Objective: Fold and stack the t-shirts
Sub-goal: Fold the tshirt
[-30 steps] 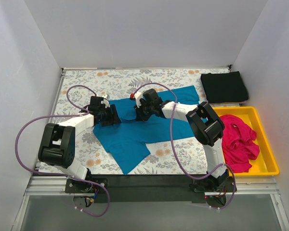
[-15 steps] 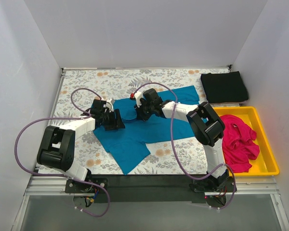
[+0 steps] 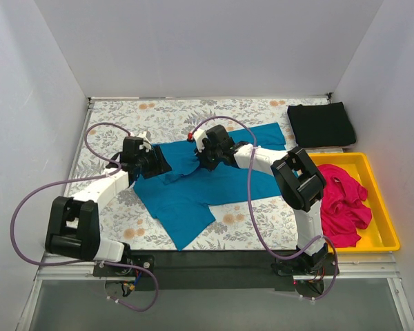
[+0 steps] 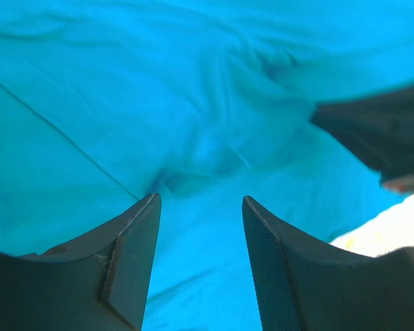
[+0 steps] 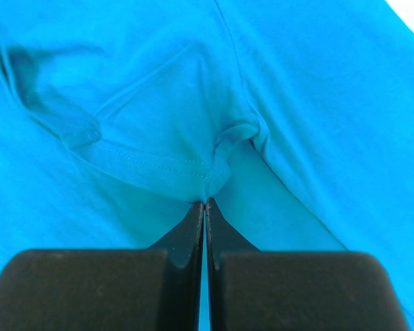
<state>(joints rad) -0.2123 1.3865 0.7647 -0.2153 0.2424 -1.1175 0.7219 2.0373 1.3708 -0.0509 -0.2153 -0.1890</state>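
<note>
A teal-blue t-shirt lies spread and rumpled across the middle of the flowered table. My right gripper sits at its upper middle. In the right wrist view this gripper is shut, its tips pinching a stitched hem fold of the teal t-shirt. My left gripper hovers over the shirt's left edge; its jaws stand open with only teal cloth beneath them. A folded black t-shirt lies at the back right. A crumpled magenta-pink t-shirt sits in the tray.
The yellow tray stands at the right edge of the table. White walls close in the left, back and right sides. Purple cables loop from both arms. The right gripper's dark body shows in the left wrist view.
My left gripper has risen a little over the shirt's left edge, the arm's elbow shifting left. The right gripper stays shut on the hem, barely moved.
</note>
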